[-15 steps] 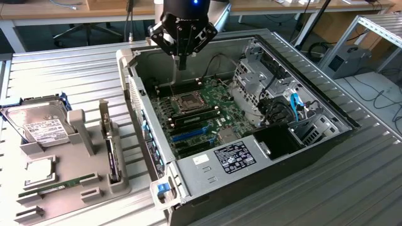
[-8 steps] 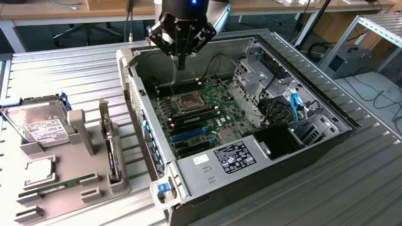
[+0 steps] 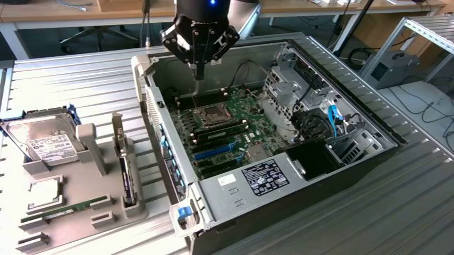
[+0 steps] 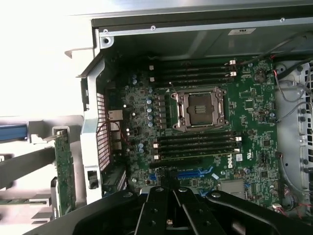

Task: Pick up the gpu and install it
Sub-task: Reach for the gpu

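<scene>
**Gripper** [image 3: 200,66]: fingers closed together, holding nothing; hangs over the far end of the open case [image 3: 151,98], above the board [image 3: 248,119].

**Gpu** [image 3: 125,178]: stands on edge in a slot of the grey holder [image 3: 85,183], bracket end up, outside the case on the exterior view's left; well apart from the gripper.

**Progress:** judged at the start. Card not yet picked up; blue slots [image 3: 212,152] on the board sit bare.

**Edges:** the case's side wall rises between holder and board.

**Open room:** the space above holder and board looks free. The drive cage [image 3: 284,90] and cables [image 3: 332,118] crowd the board's far side, on the exterior view's right.
</scene>
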`<action>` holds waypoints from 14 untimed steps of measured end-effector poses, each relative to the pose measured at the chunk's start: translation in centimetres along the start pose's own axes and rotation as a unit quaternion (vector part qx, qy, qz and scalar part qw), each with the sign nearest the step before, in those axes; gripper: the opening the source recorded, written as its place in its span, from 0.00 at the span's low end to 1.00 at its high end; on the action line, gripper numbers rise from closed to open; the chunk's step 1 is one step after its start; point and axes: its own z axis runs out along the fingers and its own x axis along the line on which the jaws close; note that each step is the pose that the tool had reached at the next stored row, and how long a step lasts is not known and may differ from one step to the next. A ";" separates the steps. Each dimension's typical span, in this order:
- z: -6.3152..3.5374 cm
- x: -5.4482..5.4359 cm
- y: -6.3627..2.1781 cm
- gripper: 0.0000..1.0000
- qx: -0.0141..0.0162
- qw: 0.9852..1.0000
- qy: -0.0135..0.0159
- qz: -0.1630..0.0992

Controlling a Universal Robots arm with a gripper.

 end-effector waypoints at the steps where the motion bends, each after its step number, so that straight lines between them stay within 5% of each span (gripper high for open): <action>1: -0.01 0.2 -0.02 0.11 0.000 1.000 0.000 0.000; 4: -0.03 1.1 -0.08 0.11 0.000 1.000 0.000 0.000; 14: -0.04 1.5 -0.11 0.11 0.000 1.000 0.000 0.000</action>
